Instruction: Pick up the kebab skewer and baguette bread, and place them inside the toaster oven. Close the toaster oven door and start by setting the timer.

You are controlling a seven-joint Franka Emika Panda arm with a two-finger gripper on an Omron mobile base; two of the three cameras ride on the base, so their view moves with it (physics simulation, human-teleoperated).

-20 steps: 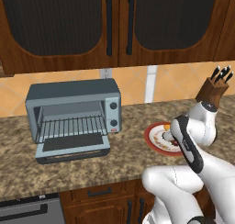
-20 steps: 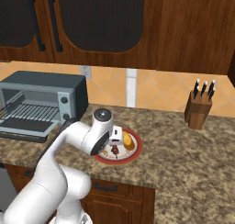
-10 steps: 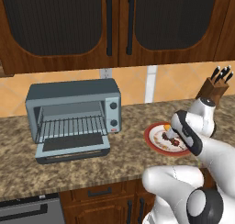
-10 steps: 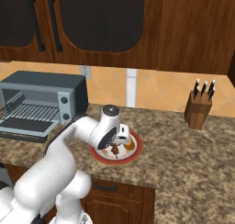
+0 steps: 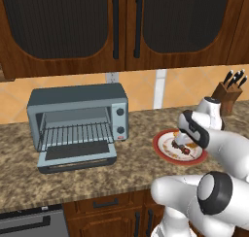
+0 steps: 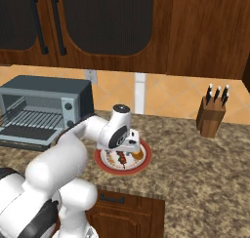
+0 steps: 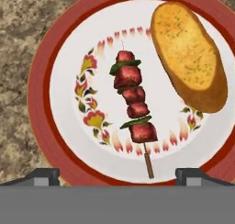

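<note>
While the gripper hangs spread wide and empty over the red-rimmed floral plate, the kebab skewer (glossy chunks, green slivers, thin wooden stick) lies mid-plate beside the oval, crusty baguette bread. Boxy metal toaster oven, door dropped. No legible writing.
</note>
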